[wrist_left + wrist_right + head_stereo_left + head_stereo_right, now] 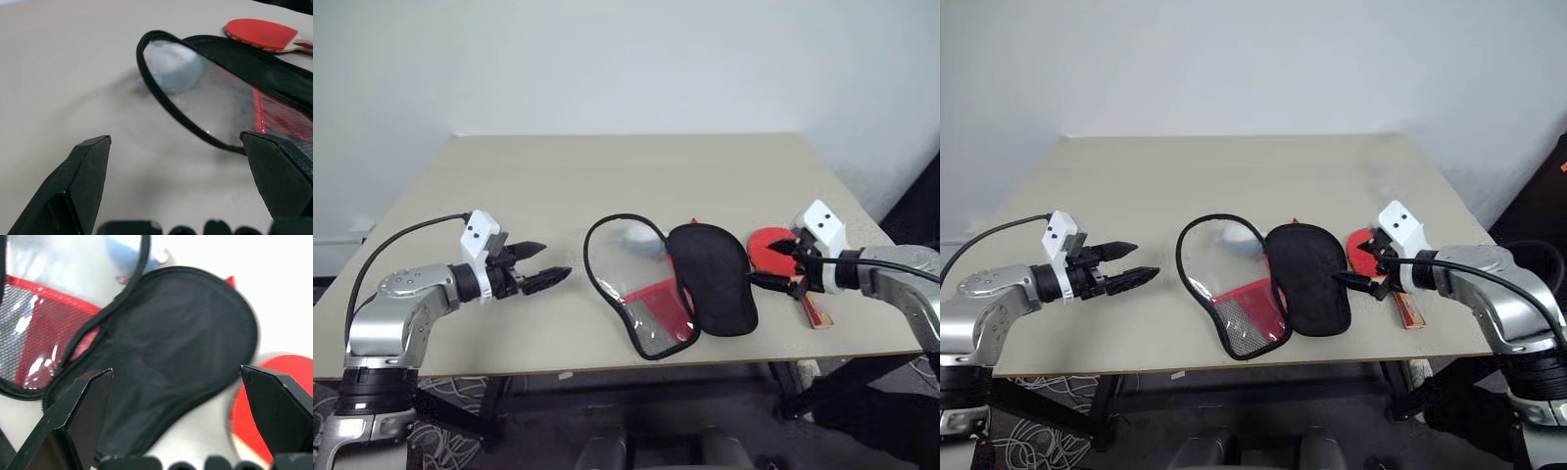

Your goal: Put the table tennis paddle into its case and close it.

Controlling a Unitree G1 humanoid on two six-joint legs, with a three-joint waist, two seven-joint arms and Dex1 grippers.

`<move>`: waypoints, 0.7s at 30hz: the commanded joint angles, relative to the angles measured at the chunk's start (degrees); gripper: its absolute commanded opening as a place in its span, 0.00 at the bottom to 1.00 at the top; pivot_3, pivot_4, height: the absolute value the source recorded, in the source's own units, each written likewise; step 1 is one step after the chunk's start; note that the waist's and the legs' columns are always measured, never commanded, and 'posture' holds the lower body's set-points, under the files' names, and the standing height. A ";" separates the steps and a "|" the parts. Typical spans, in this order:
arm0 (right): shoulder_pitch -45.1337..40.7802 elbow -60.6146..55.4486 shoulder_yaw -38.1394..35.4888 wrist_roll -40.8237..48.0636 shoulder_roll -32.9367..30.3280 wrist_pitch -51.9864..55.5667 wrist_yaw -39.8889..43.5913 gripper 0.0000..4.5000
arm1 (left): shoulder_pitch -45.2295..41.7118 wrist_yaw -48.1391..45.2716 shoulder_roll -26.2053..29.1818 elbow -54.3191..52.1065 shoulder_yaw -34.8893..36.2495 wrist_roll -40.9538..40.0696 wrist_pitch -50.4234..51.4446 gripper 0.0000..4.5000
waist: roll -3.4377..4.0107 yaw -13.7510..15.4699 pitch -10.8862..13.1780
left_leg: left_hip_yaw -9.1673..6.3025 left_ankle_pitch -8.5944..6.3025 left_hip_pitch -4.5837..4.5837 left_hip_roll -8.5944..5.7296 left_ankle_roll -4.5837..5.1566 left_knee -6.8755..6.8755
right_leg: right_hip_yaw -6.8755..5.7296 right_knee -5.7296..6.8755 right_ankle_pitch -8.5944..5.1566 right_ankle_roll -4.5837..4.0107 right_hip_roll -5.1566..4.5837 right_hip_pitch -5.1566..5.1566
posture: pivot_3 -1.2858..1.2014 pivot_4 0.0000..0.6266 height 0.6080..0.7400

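Red rubber-faced round paddle (766, 245) flat on beige tabletop (607, 176), striped wooden handle toward near edge, beside unzipped red-and-black fabric case (710, 276). Both pincers (536, 264) (781, 264) spread, empty.

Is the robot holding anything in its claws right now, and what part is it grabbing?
No, nothing. The left gripper and right gripper are both open and empty. The paddle and the open case lie on the table.

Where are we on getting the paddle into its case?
Done: the case lies unzipped and spread open mid-table. In hand: nothing yet; the left gripper hovers open beside the case, the right gripper open over the paddle, which lies on the table right of the case. Left: grasp the paddle, slide it in, close the case.
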 commanded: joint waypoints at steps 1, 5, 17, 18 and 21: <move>1.00 -2.61 -1.88 0.02 0.35 0.30 -1.25 1.00 | -3.87 -0.38 1.20 0.35 0.83 -0.15 -0.28 1.00 | 0.00 0.32 0.00 | 0.00 0.00 0.00 -0.02 0.00 0.02 | -0.03 -0.01 -0.01 0.00 -0.01 -0.01 | 0.52 0.00 1.00; 3.08 -5.22 -3.45 1.06 0.96 2.23 -2.82 1.00 | -7.35 -1.22 0.87 2.98 -1.01 0.86 -0.86 1.00 | -0.03 0.91 0.01 | 0.02 0.00 0.01 -0.04 0.00 0.12 | -0.05 -0.02 -0.03 -0.04 -0.03 0.00 | 0.52 0.00 1.00; 4.40 -6.12 -5.98 1.55 -0.24 3.05 -3.03 1.00 | -7.52 -1.93 0.31 2.00 -2.32 0.84 -1.45 1.00 | -0.03 1.02 0.02 | 0.05 0.00 0.00 -0.01 0.00 0.07 | -0.03 0.00 -0.01 -0.01 0.00 0.04 | 0.52 0.00 1.00; 4.29 -5.62 -6.25 1.43 -0.48 2.86 -2.94 1.00 | -7.37 -1.74 0.20 1.56 -2.42 0.94 -1.50 1.00 | -0.03 1.04 0.02 | 0.05 0.00 0.00 -0.01 0.00 0.07 | -0.03 0.00 -0.01 -0.01 0.00 0.04 | 0.52 0.00 1.00; 3.36 -3.11 -6.78 0.20 -0.99 2.32 -3.67 1.00 | -7.20 -0.87 -0.46 0.30 -2.47 0.87 -1.40 1.00 | -0.03 1.06 0.02 | 0.04 0.00 0.00 -0.02 0.00 0.09 | -0.04 0.00 -0.01 -0.02 -0.01 0.05 | 0.52 0.00 1.00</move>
